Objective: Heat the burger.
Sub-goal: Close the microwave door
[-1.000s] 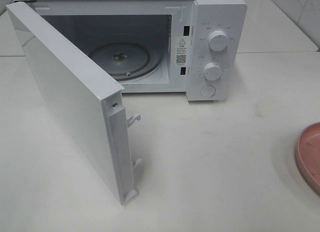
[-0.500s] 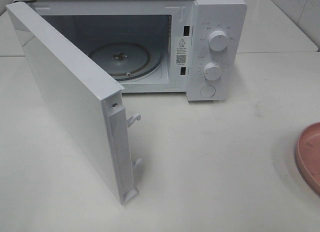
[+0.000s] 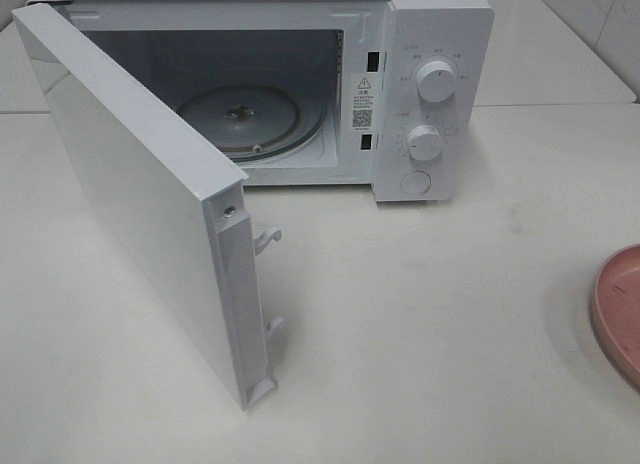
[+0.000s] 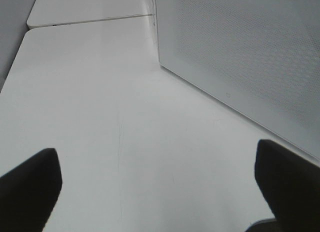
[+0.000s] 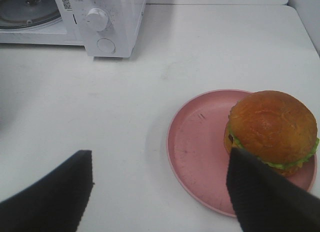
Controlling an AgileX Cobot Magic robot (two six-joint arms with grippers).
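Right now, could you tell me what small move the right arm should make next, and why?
Probably lower the right gripper around the burger and close. Its jaws stand open and empty well above and to the left of the burger, which sits at the pink plate's edge, and the microwave's door is already open onto a bare turntable.

White microwave (image 3: 430, 44) at twelve o'clock on a pale table (image 3: 450, 334), door (image 3: 140, 204) swung wide open toward seven o'clock. Inside, a round glass turntable (image 3: 240, 119) resting flat on the cavity floor. On the control panel at the right, two white dials (image 3: 436, 81) stacked one above the other, with a round button (image 3: 415, 182) beneath. At three o'clock, the edge of a pink round plate (image 3: 612, 309), cut off by the frame.
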